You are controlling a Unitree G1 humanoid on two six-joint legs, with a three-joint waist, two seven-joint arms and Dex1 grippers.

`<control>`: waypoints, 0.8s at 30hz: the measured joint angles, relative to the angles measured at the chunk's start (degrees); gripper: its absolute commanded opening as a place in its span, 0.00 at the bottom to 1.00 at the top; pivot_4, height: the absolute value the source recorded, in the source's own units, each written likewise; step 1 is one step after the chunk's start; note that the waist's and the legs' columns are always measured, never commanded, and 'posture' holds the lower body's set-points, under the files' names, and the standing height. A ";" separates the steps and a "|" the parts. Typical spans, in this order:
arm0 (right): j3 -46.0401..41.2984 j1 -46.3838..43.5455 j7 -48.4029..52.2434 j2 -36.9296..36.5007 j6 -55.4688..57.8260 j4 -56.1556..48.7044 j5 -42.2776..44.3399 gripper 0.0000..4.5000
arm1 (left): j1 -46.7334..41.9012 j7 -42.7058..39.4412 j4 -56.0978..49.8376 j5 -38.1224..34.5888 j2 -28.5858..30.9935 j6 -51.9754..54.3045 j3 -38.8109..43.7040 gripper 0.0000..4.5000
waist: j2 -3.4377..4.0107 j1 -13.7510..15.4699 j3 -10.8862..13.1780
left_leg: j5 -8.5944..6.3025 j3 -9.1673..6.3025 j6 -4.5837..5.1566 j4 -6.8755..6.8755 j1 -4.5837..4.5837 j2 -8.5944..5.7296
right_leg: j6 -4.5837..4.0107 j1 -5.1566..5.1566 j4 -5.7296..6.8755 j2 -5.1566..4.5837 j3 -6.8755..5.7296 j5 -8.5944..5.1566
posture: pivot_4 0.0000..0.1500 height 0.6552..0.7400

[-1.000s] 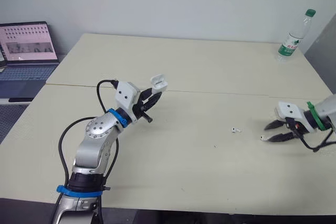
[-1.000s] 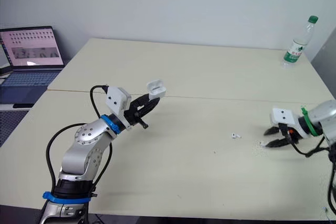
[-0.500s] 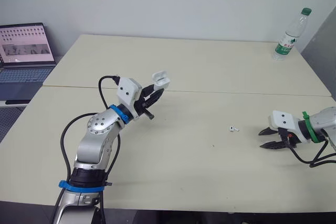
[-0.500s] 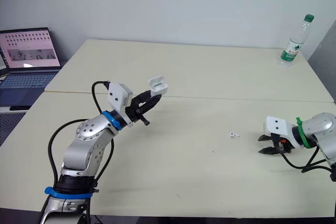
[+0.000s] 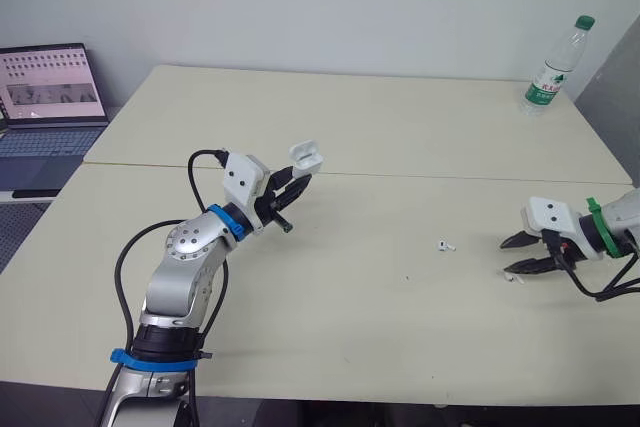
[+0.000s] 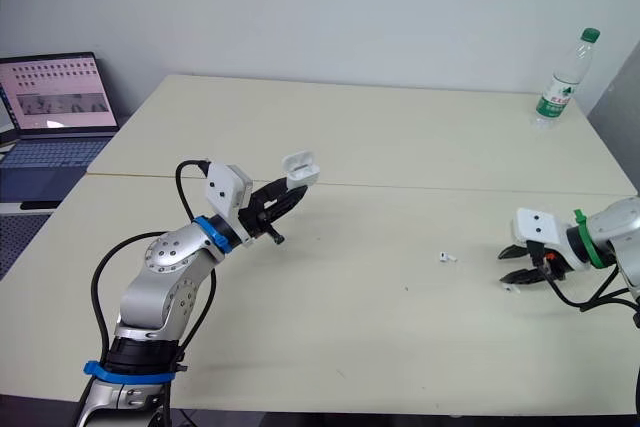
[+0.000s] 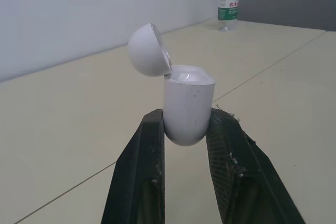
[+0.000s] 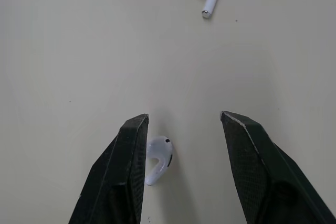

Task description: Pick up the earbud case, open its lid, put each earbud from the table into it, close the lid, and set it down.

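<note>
The white earbud case (image 7: pixel 188 108) stands upright between the fingers of my left gripper (image 5: pixel 298 179), which is shut on it above the table's left half. Its lid (image 7: pixel 149 50) is hinged open. My right gripper (image 8: pixel 184 118) stands open, low over the table near the right edge. One white earbud (image 8: pixel 157 158) lies on the table between its fingers, close against one finger (image 8: pixel 128 171). A second earbud (image 5: pixel 444 245) lies farther toward the middle of the table, between the two grippers.
A clear water bottle (image 5: pixel 552 72) with a green cap stands at the far right corner. An open laptop (image 5: pixel 50 97) sits off the table's left side. The cream table (image 5: pixel 400 137) has a seam running across its middle.
My right gripper has shifted a little to the right along the table and stays open. The left gripper still holds the open case in nearly the same place.
</note>
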 measured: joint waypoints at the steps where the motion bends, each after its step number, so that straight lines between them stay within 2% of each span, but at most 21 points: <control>1: 0.00 0.01 0.25 -0.06 -0.09 0.00 0.00 0.50 | 0.00 0.00 -0.01 0.00 0.00 0.00 0.00 0.17 | 0.00 0.00 0.00 | 0.00 0.00 0.00 0.00 0.00 0.00 | 0.00 0.00 0.00 0.00 0.00 0.00 | 1.00 1.00; 24: 0.00 4.42 -4.66 0.11 -6.41 0.18 -4.05 0.50 | 0.10 0.22 -0.21 0.00 0.02 0.02 0.00 0.17 | 0.00 0.00 0.00 | 0.00 -0.01 0.00 -0.01 0.01 0.01 | 0.00 0.00 0.02 0.01 -0.01 0.00 | 1.00 1.00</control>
